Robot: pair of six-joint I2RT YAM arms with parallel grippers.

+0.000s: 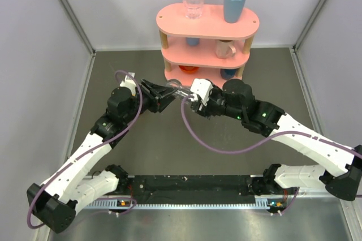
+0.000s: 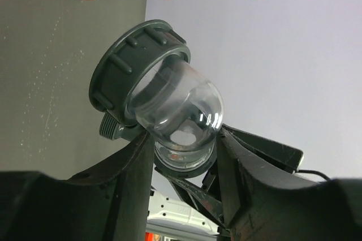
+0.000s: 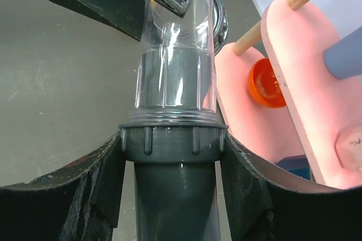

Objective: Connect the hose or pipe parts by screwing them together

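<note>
The two pipe parts are held in the air between the arms, in front of the shelf. A translucent curved tube enters the ribbed collar of the dark grey fitting. A band of thread shows just above the collar. My right gripper is shut on that collar, with a finger touching each side. My left gripper is shut on the tube at its lower end, and a second ribbed grey collar sits on the tube's far end. From above, the left gripper and right gripper nearly meet.
A pink three-tier shelf stands just behind the grippers. It carries a clear glass, a blue cup and a mug, with an orange bowl low down. A purple cable loops over the table.
</note>
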